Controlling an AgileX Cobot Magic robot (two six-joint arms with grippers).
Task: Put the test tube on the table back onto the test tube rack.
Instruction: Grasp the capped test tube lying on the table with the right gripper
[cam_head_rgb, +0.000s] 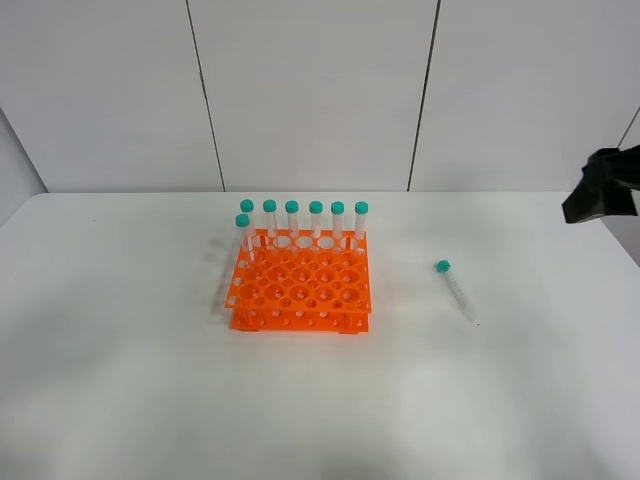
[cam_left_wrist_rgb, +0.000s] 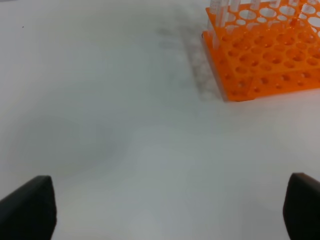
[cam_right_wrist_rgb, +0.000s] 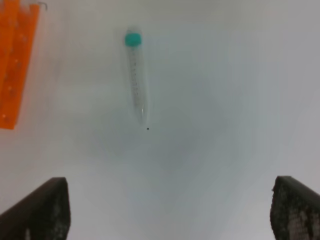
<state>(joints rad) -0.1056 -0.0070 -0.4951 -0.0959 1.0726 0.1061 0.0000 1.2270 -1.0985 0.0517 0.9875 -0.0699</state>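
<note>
The test tube, clear with a teal cap, lies flat on the white table to the right of the orange test tube rack. Several like tubes stand in the rack's back row and left side. In the right wrist view the lying tube is ahead of my open, empty right gripper, well apart from it, with the rack's edge beside it. My right arm hangs above the table's far right edge. My left gripper is open and empty above bare table, and the rack is ahead of it.
A white panelled wall stands behind the table. The table's back edge runs just behind the rack, and its right edge lies below my right arm. The left arm does not show in the exterior view.
</note>
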